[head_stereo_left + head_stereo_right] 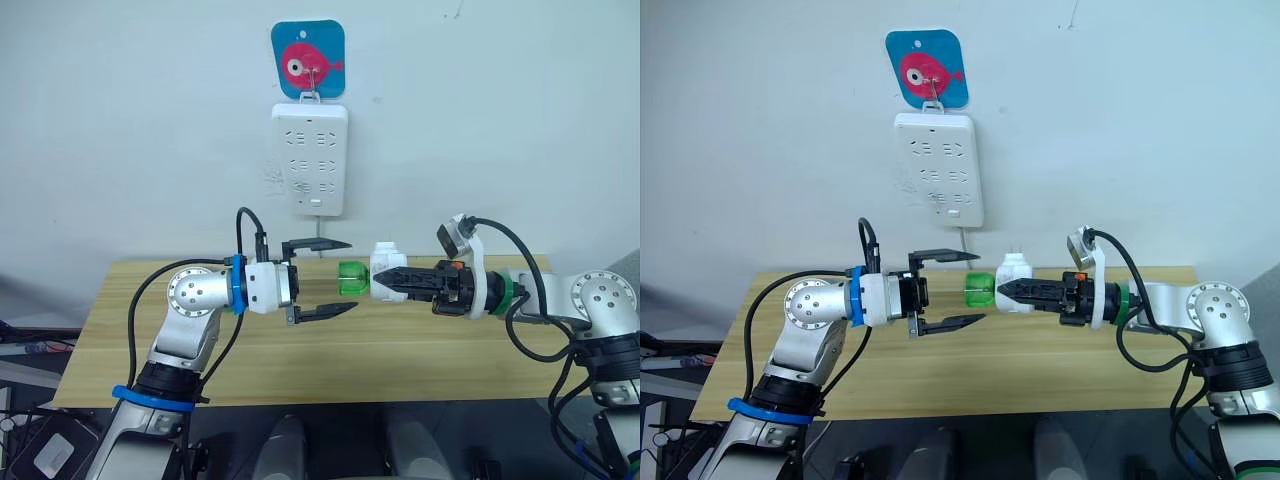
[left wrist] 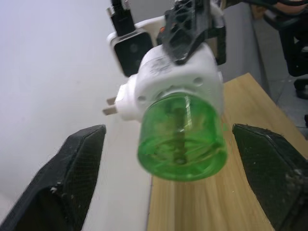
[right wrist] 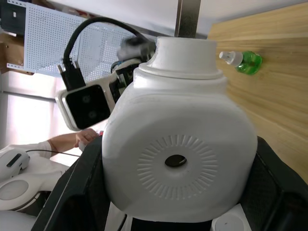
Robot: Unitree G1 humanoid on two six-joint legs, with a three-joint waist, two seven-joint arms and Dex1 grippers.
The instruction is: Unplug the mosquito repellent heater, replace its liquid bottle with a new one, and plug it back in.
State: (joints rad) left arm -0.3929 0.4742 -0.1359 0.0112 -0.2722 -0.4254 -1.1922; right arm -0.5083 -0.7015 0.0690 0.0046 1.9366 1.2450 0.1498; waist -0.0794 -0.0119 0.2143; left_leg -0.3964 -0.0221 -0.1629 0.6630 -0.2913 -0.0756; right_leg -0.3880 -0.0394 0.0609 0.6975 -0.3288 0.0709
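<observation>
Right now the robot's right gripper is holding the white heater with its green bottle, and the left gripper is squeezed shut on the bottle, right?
Not quite. The right gripper does hold the mosquito repellent heater, but the left gripper is open. In the left wrist view its fingers stand on either side of the liquid bottle without touching it.

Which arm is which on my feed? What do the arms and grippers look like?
Both arms are silver-grey with round joint housings and looping black cables. The left gripper has a white body in front of a blue ring and black, textured jaws. The right gripper is black with an orange mark, a green ring behind it and a white camera bracket on top.
</observation>
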